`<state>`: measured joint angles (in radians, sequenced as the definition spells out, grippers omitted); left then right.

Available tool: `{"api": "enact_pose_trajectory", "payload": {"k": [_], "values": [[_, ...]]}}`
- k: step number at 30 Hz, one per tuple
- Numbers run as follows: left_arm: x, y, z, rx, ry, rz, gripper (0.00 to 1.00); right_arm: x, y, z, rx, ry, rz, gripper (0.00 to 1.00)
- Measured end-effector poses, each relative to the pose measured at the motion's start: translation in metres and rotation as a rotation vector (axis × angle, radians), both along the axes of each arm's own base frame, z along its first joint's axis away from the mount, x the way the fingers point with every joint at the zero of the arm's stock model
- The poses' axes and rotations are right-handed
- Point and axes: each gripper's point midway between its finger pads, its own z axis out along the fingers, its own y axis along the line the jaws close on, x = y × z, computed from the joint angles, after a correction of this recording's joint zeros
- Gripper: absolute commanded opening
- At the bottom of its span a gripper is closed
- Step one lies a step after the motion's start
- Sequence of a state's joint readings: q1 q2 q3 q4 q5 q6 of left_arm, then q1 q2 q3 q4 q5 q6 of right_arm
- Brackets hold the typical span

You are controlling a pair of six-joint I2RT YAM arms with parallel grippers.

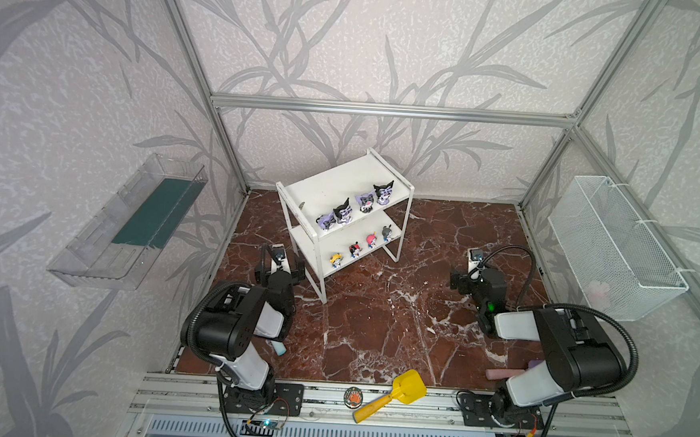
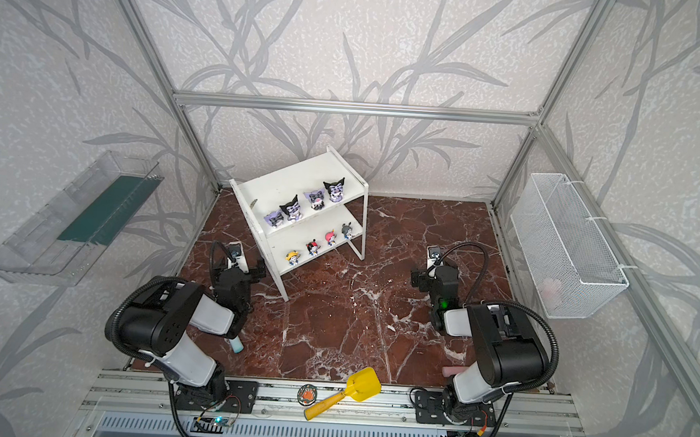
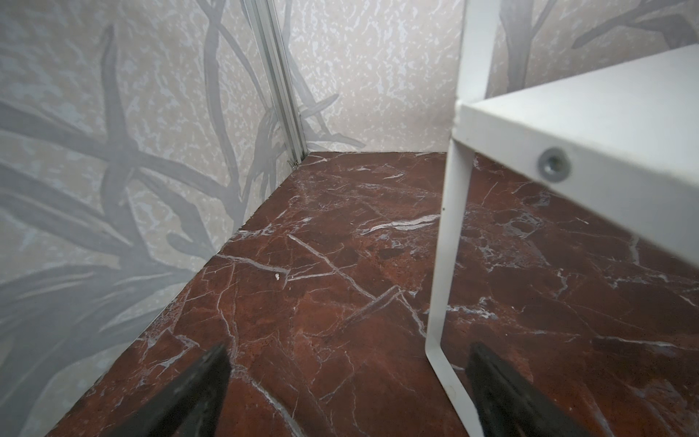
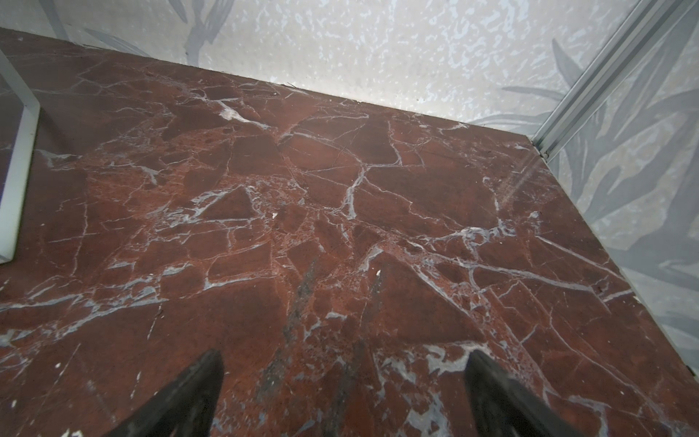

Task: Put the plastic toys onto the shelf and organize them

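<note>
Already all eight plastic toys (image 1: 342, 213) stand on the shelf (image 1: 333, 185), just beside the left tool (image 3: 348, 348); it and the right tool (image 4: 345, 353) gape empty.

The walls (image 1: 351, 40) carry pale wallpaper with grey leaf shapes. The floor (image 1: 375, 321) is red-brown marble with white veins. Aluminium bars (image 1: 388, 110) frame the corners. A clear tray (image 1: 87, 270) hangs on one side wall, a wire basket (image 1: 613, 244) on the other.
</note>
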<state>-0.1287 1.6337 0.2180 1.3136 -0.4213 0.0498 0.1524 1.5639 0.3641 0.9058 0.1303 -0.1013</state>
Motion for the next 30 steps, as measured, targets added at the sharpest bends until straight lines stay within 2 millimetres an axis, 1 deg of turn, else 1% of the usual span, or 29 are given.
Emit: {"api": "enact_pose_trajectory", "payload": {"k": [26, 30], "values": [[0.0014, -0.0001, 0.0004, 0.0, 0.001, 0.0, 0.99, 0.0, 0.0, 0.0001, 0.0, 0.0, 0.0, 0.99], [0.0012, 0.0043, 0.0012, -0.009, -0.006, 0.015, 0.99, 0.0, 0.0, 0.0001, 0.0, 0.0, 0.0, 0.99]]}}
